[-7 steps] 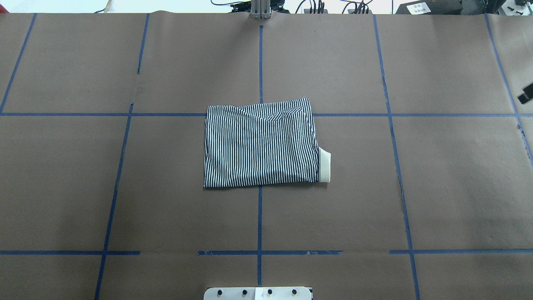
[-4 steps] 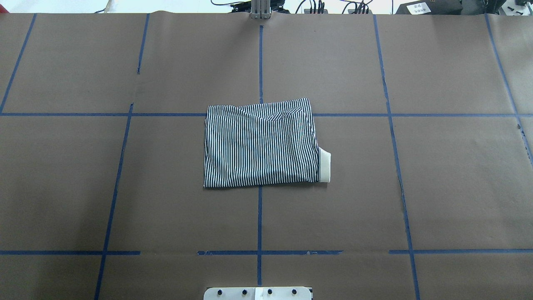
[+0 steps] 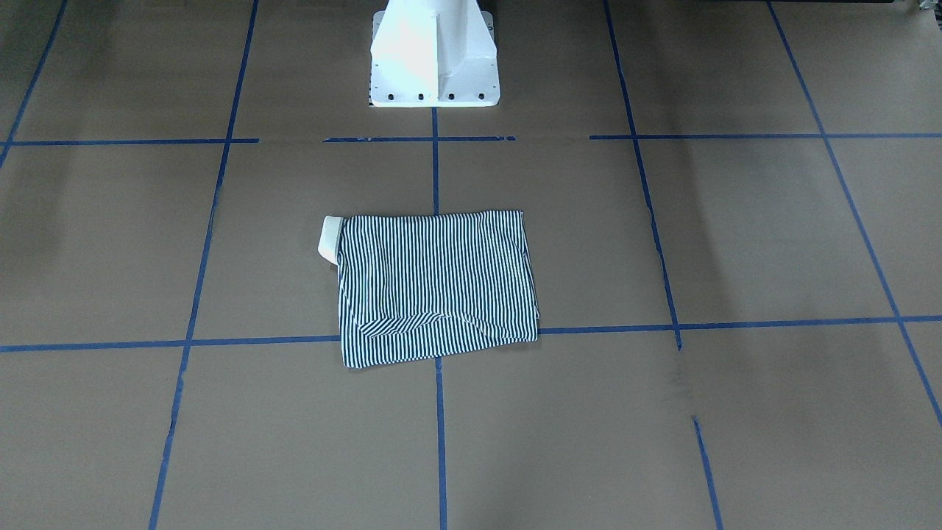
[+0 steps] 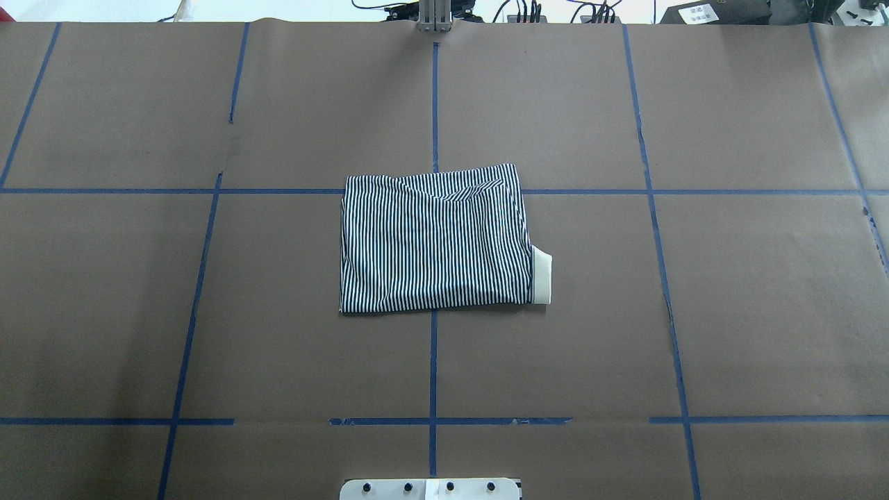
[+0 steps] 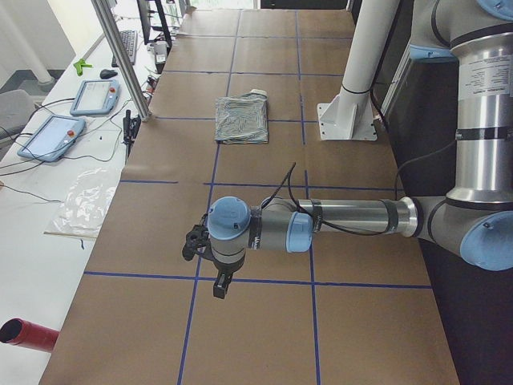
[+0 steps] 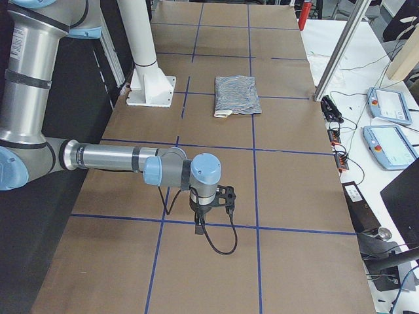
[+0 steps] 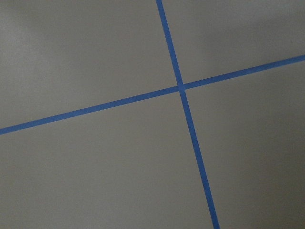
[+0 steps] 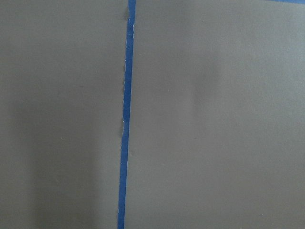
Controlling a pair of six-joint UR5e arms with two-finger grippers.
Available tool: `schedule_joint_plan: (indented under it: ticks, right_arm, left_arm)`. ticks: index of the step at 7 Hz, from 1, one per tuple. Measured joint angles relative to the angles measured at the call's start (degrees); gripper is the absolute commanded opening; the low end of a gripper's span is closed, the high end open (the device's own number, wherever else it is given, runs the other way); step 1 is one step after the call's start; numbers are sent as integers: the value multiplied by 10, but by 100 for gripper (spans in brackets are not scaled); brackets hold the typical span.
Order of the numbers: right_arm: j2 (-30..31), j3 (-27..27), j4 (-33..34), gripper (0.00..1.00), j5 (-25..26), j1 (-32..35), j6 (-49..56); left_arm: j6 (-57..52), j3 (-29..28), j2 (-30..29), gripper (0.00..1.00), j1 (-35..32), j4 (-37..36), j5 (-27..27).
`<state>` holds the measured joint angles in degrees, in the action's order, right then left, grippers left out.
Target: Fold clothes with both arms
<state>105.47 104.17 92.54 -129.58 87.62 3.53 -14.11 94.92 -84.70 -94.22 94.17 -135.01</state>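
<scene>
A: Checking entry one: polo shirt (image 4: 434, 239), recorded as folded into a compact rectangle, flat near the middle of the tabletop (image 4: 694, 312), across a crossing of blue tape (image 4: 434, 361). Cream collar (image 4: 542, 276) noted poking out at one side.

B: Confirmed. Left hand (image 5: 220, 285): hung well above bare paper, well apart from the shirt. Fully open; no cloth seen in its wrist view.

A: Right hand (image 6: 198, 227): likewise, toward the opposite end. Could not tell how wide; no cloth seen there either.

B: Task judged essentially complete. Hazards entered: loosened layers, if gripped again by the exposed collar; dragged bundle or torn paper, if approached too low; uneven far edge worsened by any further fold.
</scene>
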Motion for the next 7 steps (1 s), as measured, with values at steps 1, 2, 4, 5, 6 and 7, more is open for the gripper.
schedule_joint_plan:
  ticks: [1,2,4,5,6,7]
  right_arm:
    - [0,-2,0,100,0,0,1]
    - [0,-2,0,100,1,0,-1]
    - [0,-3,0,100,1,0,-3]
    - [0,-3,0,100,0,0,-4]
    - [0,-3,0,100,-1,0,-5]
    - [0,-3,0,100,-2,0,-5]
  left_arm:
    - [0,-4,1,100,2,2,1]
    - [1,-7,1,100,3,3,1]
    - [1,-6,1,100,3,3,2]
    - [0,-5,1,100,4,3,1]
    - [0,-5,2,100,4,3,1]
    - [0,-4,2,100,4,3,1]
